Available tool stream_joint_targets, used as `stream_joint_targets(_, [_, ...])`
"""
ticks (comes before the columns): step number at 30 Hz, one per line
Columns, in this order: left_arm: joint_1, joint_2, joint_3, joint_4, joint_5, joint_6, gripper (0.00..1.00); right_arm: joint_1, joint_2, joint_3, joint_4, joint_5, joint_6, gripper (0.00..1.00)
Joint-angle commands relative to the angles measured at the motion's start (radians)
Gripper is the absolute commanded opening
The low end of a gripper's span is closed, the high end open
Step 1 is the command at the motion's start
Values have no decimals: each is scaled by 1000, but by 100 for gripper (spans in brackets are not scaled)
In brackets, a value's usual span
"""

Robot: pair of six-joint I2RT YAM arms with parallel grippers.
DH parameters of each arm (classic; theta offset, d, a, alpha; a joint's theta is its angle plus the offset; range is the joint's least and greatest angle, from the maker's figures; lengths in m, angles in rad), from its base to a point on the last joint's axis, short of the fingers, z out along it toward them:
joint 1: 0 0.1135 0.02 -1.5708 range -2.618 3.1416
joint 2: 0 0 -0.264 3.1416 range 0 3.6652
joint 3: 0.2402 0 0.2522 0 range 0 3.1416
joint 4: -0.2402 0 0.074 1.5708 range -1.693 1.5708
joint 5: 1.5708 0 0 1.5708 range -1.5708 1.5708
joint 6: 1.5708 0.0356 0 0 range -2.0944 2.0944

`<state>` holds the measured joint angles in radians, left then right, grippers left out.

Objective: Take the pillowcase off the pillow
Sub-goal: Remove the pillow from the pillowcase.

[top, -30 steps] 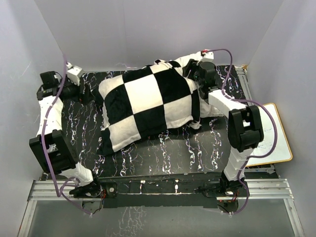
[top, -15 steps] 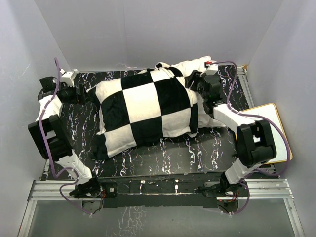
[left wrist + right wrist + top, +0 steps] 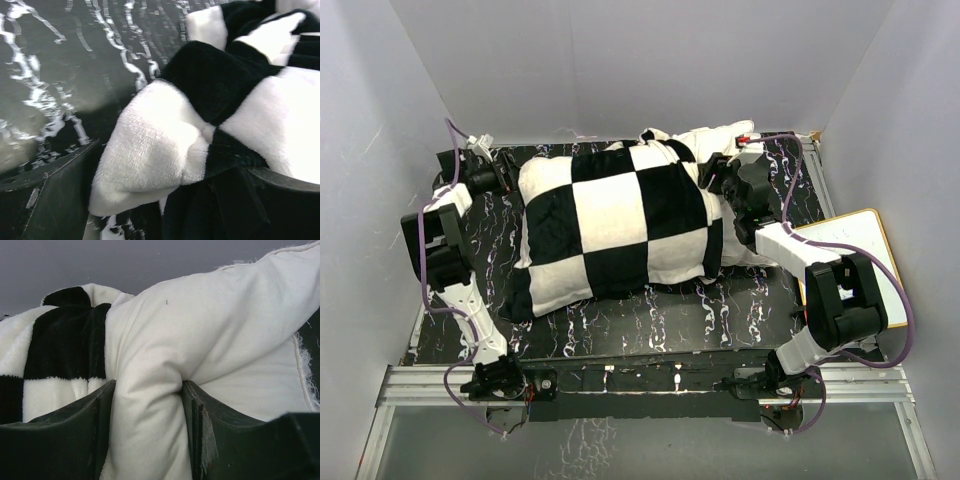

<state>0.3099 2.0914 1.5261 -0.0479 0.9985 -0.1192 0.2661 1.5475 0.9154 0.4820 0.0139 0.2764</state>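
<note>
Lying crosswise on table (image 3: 670,315), long axis left-right: pillowcase (image 3: 620,225), pillow (image 3: 715,137) protruding right. Clamped on pillow, right gripper (image 3: 147,440); spread round pillowcase corner, left gripper (image 3: 160,200).

Soft, even overhead light; glare on the table (image 3: 40,95); left wrist view blurred.

Most of pillow (image 3: 718,138) hidden inside pillowcase (image 3: 620,215); only far-right end shows.

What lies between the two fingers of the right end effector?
A bunched fold of the off-white pillow, squeezed between the fingers of the right end effector; the checkered pillowcase sits left of that fold. The right wrist view shows this.
</note>
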Motion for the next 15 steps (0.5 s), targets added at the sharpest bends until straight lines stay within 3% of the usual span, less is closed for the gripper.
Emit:
stream_joint_targets(1, [-32, -56, -82, 344, 278, -349, 77, 60, 49, -51, -198, -121, -62, 54])
stream_joint_targets(3, [-32, -87, -128, 568, 326, -538, 63, 62, 44, -48, -192, -157, -66, 56])
stream_joint_targets(5, [-34, -113, -156, 892, 362, -756, 45, 62, 38, -32, -180, -207, -84, 60])
stream_joint_targets(7, [-34, -141, -119, 882, 366, -809, 12, 61, 26, 1, -145, -295, -118, 68])
stream_joint_targets(8, [-35, -159, -92, 843, 355, -786, 0, 61, 21, 23, -121, -392, -148, 74])
stream_joint_targets(9, [-34, -177, -66, 793, 341, -740, 0, 60, 24, 62, -120, -470, -181, 78])
stream_joint_targets(11, [-36, -197, 0, 659, 326, -642, 0, 65, 58, 206, -212, -462, -216, 82])
stream_joint_targets(13, [-36, -207, 66, 529, 303, -565, 0, 65, 83, 340, -267, -337, -209, 85])
stream_joint_targets(15, [-36, -220, 127, 426, 292, -500, 0, 63, 93, 403, -279, -103, -139, 88])
